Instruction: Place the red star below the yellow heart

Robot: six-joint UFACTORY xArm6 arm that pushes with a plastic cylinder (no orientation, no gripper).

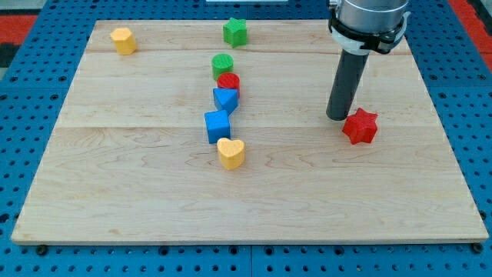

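Note:
The red star (pixel 360 126) lies on the wooden board's right half. The yellow heart (pixel 231 152) lies near the board's middle, well to the left of the star and a little lower in the view. My tip (pixel 337 116) stands on the board just to the upper left of the red star, close to it or touching its left edge.
A column above the heart holds a blue cube (pixel 217 125), a blue triangular block (pixel 226 99), a red cylinder (pixel 228 82) and a green cylinder (pixel 222 65). A green star (pixel 235 31) is at top centre. A yellow hexagonal block (pixel 123 40) is at top left.

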